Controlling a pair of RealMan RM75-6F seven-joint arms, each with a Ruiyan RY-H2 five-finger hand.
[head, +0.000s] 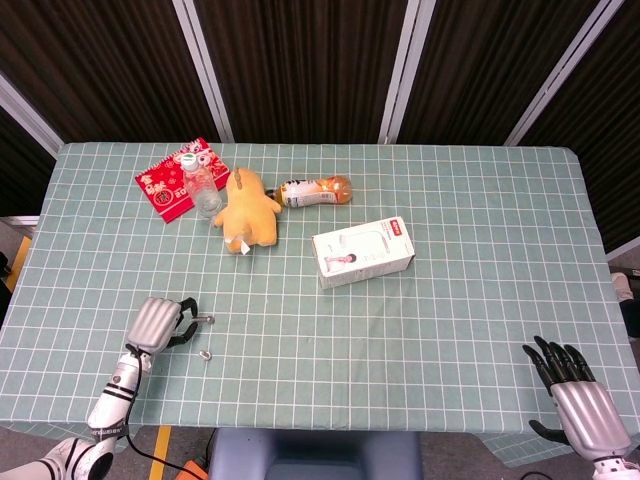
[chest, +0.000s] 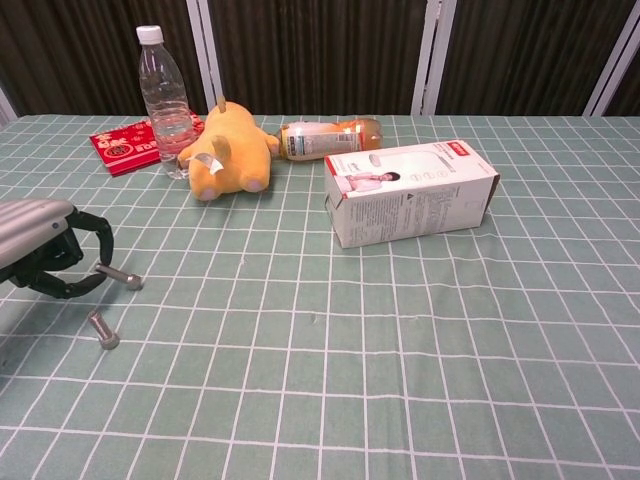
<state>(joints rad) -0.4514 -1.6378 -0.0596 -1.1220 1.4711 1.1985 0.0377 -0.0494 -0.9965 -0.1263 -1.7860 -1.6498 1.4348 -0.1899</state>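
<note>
One bolt (chest: 120, 275) in left hand (chest: 45, 250); box (chest: 410, 192) print illegibly small.

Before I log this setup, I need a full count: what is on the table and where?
Clear plastic water bottle: one, white cap, upright, far left.
Red printed packet: one, flat beside that bottle.
Yellow plush toy: one, lying right of the bottle.
Amber drink bottle: one, on its side right of the plush.
White cardboard box: one, red corner mark, centre.
Steel bolts: two, near left; one pinched by the left hand, one loose on the green checked tablecloth.
Left hand: silver and black, holding a bolt.
Right hand: near right edge, fingers spread, holding nothing.
</note>
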